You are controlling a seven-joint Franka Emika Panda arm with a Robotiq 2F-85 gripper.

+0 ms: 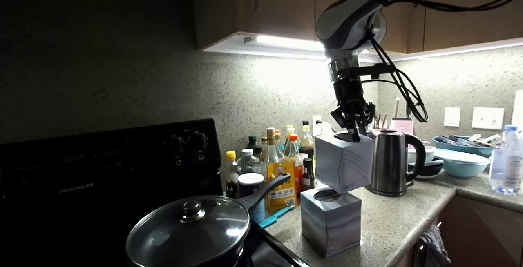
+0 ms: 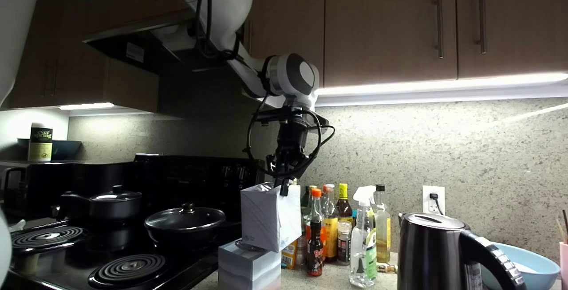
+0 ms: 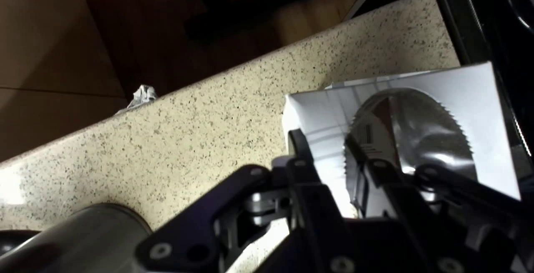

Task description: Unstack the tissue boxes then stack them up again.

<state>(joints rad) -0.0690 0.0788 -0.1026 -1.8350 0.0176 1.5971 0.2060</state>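
Note:
The upper tissue box [image 1: 344, 167], pale grey-white with faint lines, is over the lower tissue box [image 1: 331, 228] and offset from it; it also shows in an exterior view [image 2: 268, 219]. There it overhangs the lower box [image 2: 248, 268] to the right. I cannot tell whether the boxes touch. My gripper [image 1: 358, 136] is at the upper box's top edge. In the wrist view, the gripper [image 3: 325, 143] has one finger outside the upper box [image 3: 323, 116] and one inside its oval opening, shut on the top strip. The lower box is mostly hidden there.
A steel kettle [image 1: 387, 163] stands beside the boxes on the speckled counter [image 1: 408, 214]. Several bottles [image 1: 286, 156] and a spray bottle [image 2: 364, 237] line the wall. The stove holds a lidded pan [image 1: 190, 230]. Cabinets [image 1: 269, 5] hang above.

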